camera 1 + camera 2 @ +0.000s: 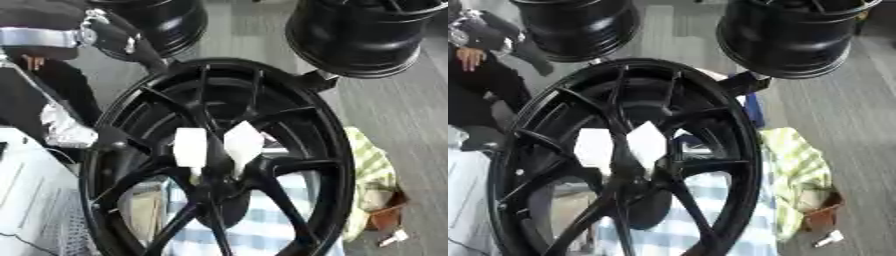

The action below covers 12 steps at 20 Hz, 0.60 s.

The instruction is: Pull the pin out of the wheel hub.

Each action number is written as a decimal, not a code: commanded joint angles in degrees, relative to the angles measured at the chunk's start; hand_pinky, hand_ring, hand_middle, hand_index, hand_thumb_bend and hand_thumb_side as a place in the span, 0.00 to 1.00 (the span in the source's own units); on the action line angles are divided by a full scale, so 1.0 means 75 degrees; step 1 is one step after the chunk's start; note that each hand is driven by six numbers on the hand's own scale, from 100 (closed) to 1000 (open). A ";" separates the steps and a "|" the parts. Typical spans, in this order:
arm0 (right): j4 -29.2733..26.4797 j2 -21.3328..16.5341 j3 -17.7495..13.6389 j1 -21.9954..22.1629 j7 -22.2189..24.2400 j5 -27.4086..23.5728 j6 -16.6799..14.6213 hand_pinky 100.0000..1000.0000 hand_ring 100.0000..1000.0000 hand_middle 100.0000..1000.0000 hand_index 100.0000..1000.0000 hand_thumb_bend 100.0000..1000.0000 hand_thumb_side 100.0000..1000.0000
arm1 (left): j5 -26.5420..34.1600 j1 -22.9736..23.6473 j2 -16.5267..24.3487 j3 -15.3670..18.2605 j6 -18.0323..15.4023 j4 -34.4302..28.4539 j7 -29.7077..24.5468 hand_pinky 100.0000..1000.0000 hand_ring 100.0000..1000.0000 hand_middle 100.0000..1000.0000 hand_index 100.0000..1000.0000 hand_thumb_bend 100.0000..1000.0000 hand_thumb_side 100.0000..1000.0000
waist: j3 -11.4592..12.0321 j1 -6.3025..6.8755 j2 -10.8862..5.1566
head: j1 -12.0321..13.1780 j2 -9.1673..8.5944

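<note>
Arm (52,36) shows clearly above wheel hub (219,165) only in left eye view.

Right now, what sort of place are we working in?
Probably a wheel workshop or test area. A big black spoked wheel stands in front, two more black rims sit behind it on a grey floor, and rags lie nearby.

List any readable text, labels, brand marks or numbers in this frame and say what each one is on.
None can be read.
The two white tags at the centre of the black wheel hub look blank from here.
The two black rims further back show no marking.
The striped cloth and checked cloth carry only pattern.
</note>
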 commanded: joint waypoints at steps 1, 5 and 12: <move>-0.0098 -0.0165 -0.0034 -0.0078 -0.0188 0.0023 0.0157 0.70 0.57 0.58 0.68 0.11 0.22 | 0.0036 -0.0268 -0.0079 -0.0041 0.0386 -0.0034 -0.0242 0.84 0.83 0.75 0.90 0.39 0.58 | 0.0017 0.0003 -0.0184 | 0.0034 0.0052; -0.0095 -0.0140 -0.0028 -0.0074 -0.0183 0.0023 0.0147 0.70 0.57 0.58 0.68 0.11 0.22 | 0.0041 -0.0414 -0.0299 -0.0154 0.0774 -0.0034 -0.0381 0.84 0.83 0.74 0.90 0.40 0.59 | 0.0031 0.0004 -0.0207 | 0.0031 0.0059; -0.0091 -0.0110 -0.0014 -0.0072 -0.0180 0.0003 0.0134 0.70 0.57 0.58 0.68 0.10 0.22 | -0.0364 -0.0512 -0.0628 -0.0369 0.1187 -0.0034 -0.0142 0.85 0.84 0.75 0.90 0.41 0.56 | 0.0059 -0.0002 -0.0207 | 0.0063 0.0050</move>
